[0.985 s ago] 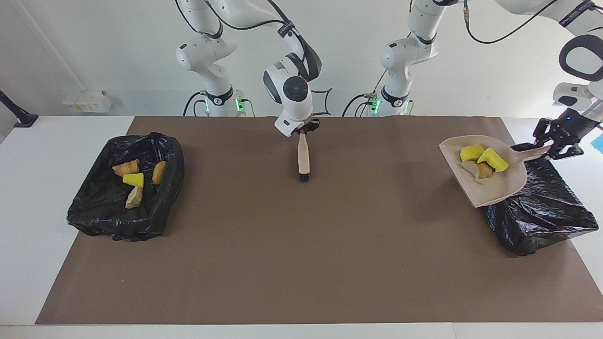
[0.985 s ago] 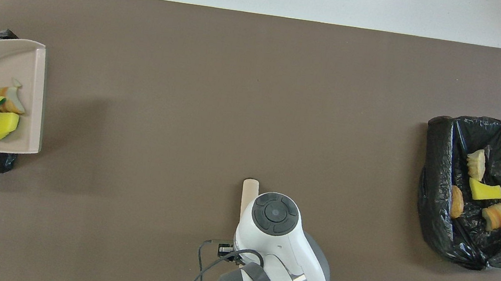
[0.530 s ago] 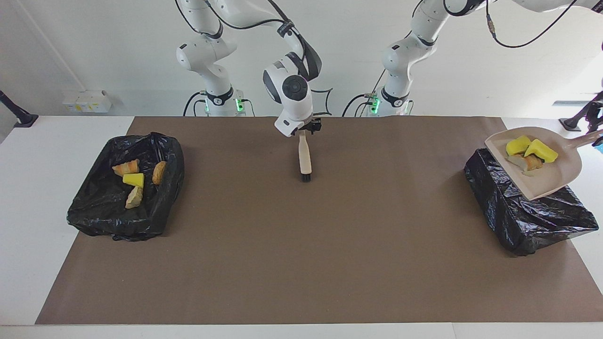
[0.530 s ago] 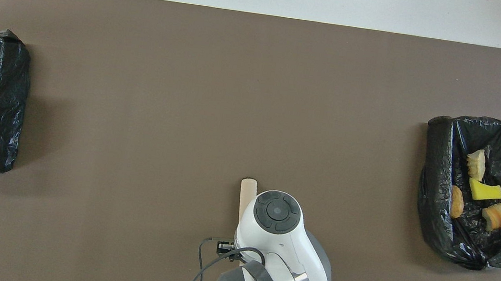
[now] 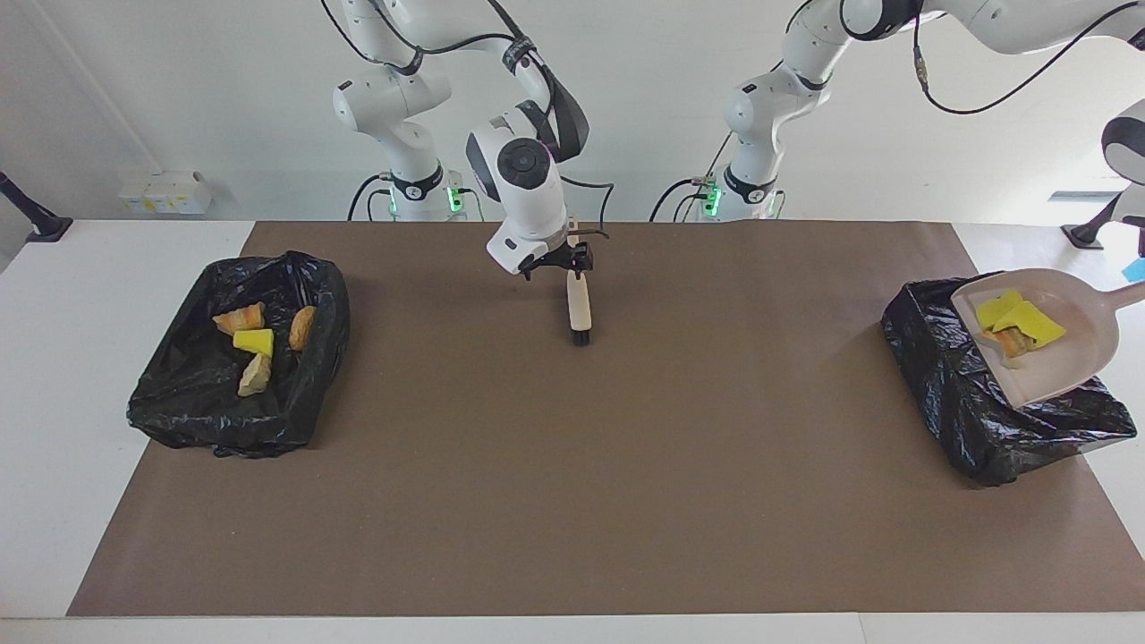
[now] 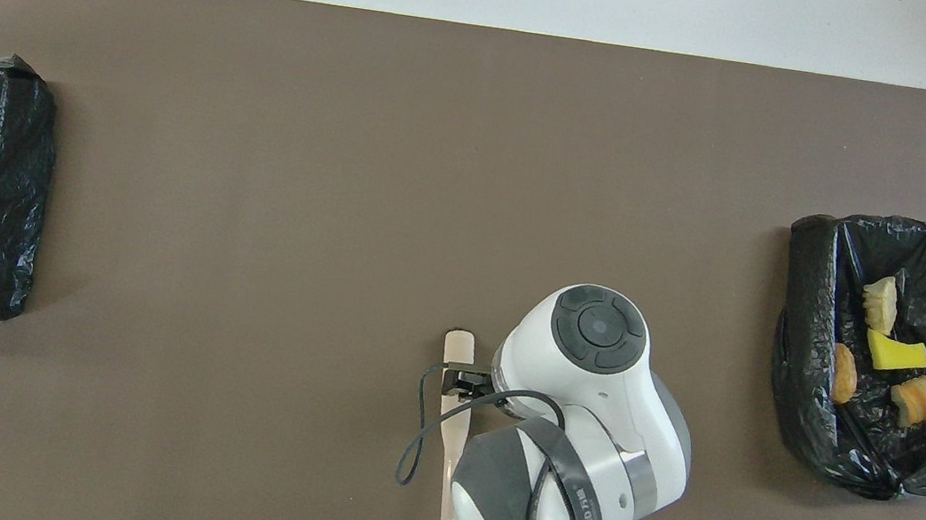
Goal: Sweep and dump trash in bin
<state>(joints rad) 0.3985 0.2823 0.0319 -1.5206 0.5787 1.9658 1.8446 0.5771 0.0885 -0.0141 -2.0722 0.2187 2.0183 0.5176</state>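
The right gripper (image 5: 562, 261) is hovering over the bristle end of the brush (image 5: 580, 309), fingers spread and gripping nothing. The brush is lying flat on the brown mat (image 5: 572, 501), bristle end pointing away from the robots. The left gripper is sitting out of view and pressed together, by my reading on the handle of the dustpan (image 5: 1069, 362), since the pan is hanging tilted in the air over the bin at the left arm's end (image 5: 948, 394).

The trash (image 5: 1020, 324) being carried is lying in the pan, toward the side nearer the robots, and is not yet dumped.

What could be going wrong from here: the pan's lip is hanging over the bin's middle, but chunks sliding off the lip may still be landing on the table. The foam looks light and could be bouncing out. The pan's lower edge is also sitting close to the loose liner and could be snagging it.

Counting: one brush, one dustpan, two black-lined bins. In the pan, two yellow chunks and one orange-brown one, with a pale scrap beneath that I cannot separate. In the bin at the right arm's end (image 5: 179, 402), four chunks — one yellow, two orange-brown, one pale.
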